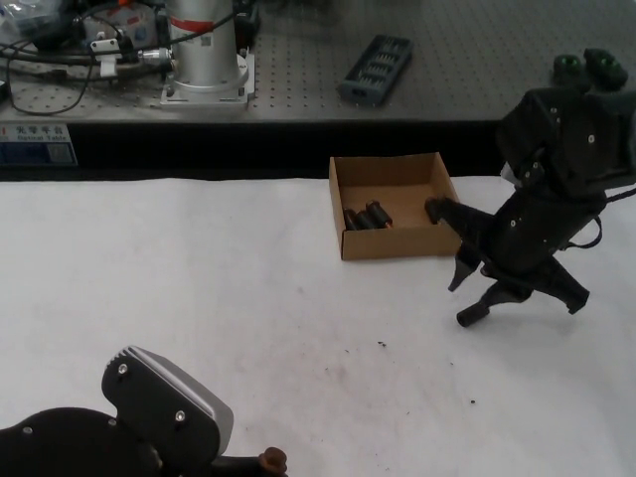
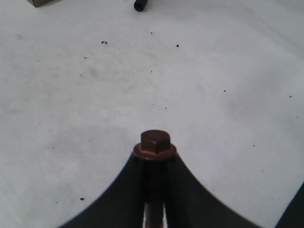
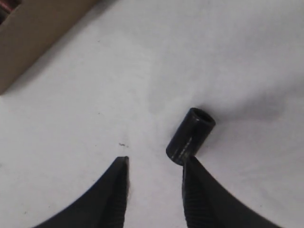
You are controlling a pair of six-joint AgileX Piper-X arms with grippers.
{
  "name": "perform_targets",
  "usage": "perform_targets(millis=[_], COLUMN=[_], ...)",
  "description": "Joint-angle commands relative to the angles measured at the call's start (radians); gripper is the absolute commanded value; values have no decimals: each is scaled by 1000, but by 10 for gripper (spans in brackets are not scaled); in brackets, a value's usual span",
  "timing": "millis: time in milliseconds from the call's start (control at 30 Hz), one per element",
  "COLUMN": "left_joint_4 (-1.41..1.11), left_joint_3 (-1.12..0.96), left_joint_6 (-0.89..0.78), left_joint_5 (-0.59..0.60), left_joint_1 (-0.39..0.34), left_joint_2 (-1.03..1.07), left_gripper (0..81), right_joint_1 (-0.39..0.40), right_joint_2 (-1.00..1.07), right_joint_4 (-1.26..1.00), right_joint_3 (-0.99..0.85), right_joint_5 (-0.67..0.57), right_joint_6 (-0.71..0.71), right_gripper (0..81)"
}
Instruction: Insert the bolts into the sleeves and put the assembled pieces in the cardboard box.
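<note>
A copper-headed bolt (image 2: 155,145) is pinched between my left gripper's (image 2: 155,160) fingers, head sticking out past the tips, above the white table. In the high view this gripper (image 1: 256,464) and the bolt (image 1: 273,459) sit at the near left edge. A black sleeve (image 3: 191,136) lies on the table right by one fingertip of my open right gripper (image 3: 156,164); nothing is between its fingers. The high view puts the right gripper (image 1: 475,293) just over the sleeve (image 1: 473,316), near the cardboard box (image 1: 393,243). Dark assembled pieces (image 1: 366,217) lie in the box.
The white table surface (image 1: 199,298) stretches wide between the two arms. Behind it a perforated bench carries a metal post (image 1: 204,50), cables and a dark rack (image 1: 376,68). The sleeve (image 2: 140,4) and a box corner (image 2: 40,2) appear far off in the left wrist view.
</note>
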Motion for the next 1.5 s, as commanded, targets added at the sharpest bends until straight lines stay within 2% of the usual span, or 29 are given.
perform_targets(millis=[0, 433, 633, 1467], left_joint_4=[-8, -8, -8, -4], left_joint_3=[-3, -3, -3, -3], left_joint_6=[8, 8, 8, 8], left_joint_5=[-15, -15, -15, -15], left_joint_1=[-5, -5, -5, -5], left_joint_2=[-8, -8, -8, -8], left_gripper=[6, 6, 6, 6], right_joint_1=[-10, -25, -25, -25], right_joint_2=[-19, -19, -11, 92], right_joint_4=[-21, 23, 19, -47], right_joint_3=[-6, -6, -6, -6], right_joint_5=[-15, -15, 23, 0], right_joint_6=[14, 14, 14, 14], right_gripper=[286, 286, 286, 286])
